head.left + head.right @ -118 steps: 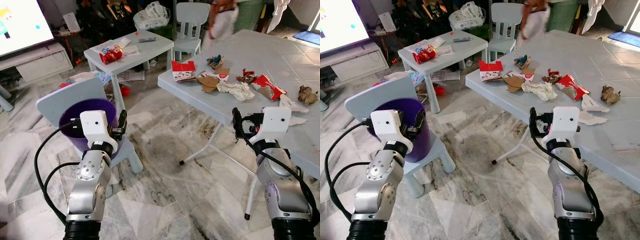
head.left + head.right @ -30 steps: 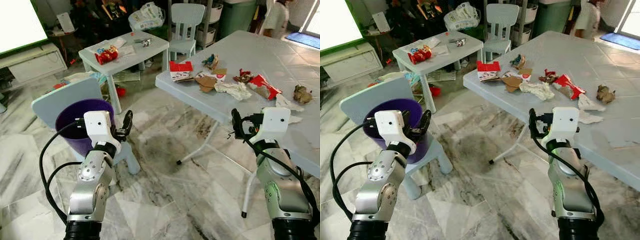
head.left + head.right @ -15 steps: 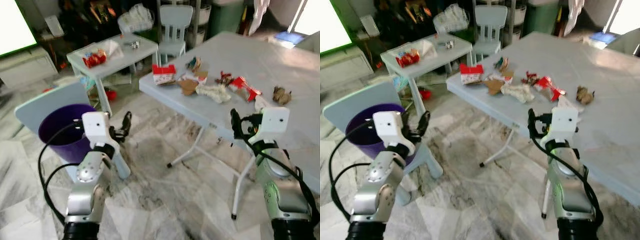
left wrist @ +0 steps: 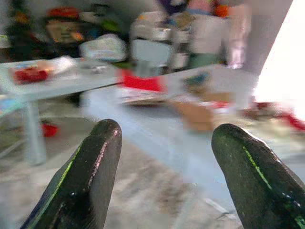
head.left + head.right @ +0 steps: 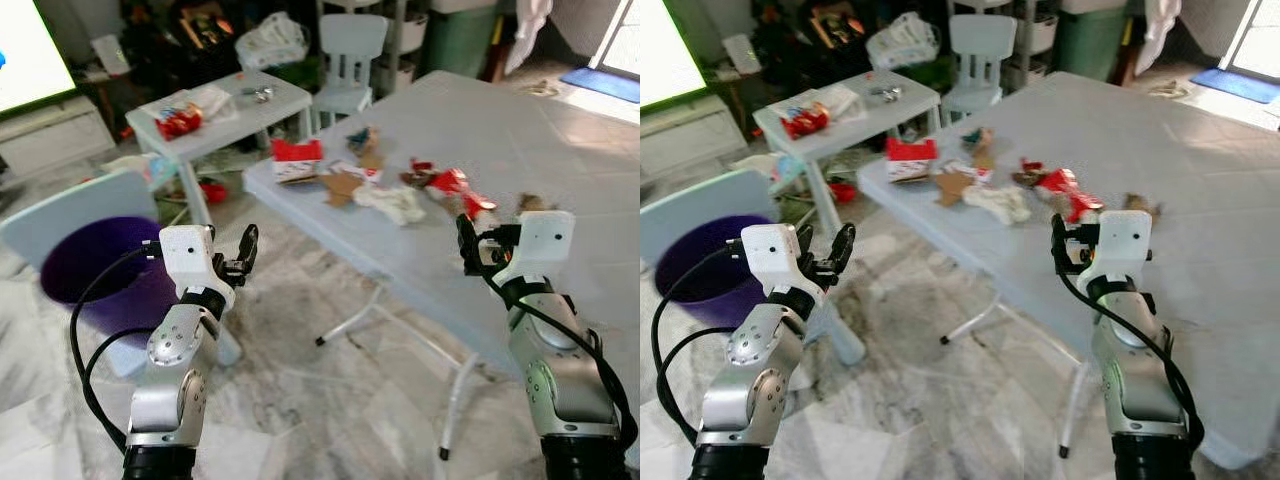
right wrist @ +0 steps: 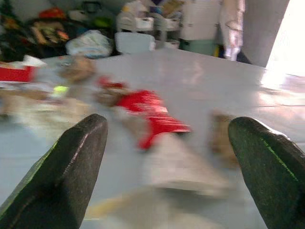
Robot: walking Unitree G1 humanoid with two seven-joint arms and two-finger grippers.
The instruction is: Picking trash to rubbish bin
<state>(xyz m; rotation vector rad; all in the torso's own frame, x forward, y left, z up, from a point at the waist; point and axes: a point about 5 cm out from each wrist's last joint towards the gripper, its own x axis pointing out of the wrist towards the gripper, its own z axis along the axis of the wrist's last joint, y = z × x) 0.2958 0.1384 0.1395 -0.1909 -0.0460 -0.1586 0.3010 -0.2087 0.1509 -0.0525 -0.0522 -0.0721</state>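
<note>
The left pincer (image 5: 247,247) hangs at the left centre of the head view with its two black fingers spread wide and nothing between them, raised over the marble floor (image 5: 330,400) just right of the purple rubbish bin (image 5: 85,270), which sits at the far left against a pale blue chair (image 5: 70,215). The right pincer (image 5: 468,245) is at the right centre, fingers wide apart and empty, held just at the near edge of the big pale blue table (image 5: 560,170) and pointing toward the trash on it. In the right wrist view a red wrapper (image 6: 150,112) lies straight ahead between the fingertips (image 6: 71,162), with blurred scraps around it. On the table, in the upper middle of the head view, the trash runs in a loose row: a red and white carton (image 5: 296,158) at the left end, brown cardboard (image 5: 342,186), a crumpled white paper (image 5: 393,203), then the red wrapper (image 5: 455,185) nearest the right pincer. A small table (image 5: 225,110) in the upper left carries a red packet (image 5: 178,122), and a small pale chair (image 5: 347,50) stands behind it.
</note>
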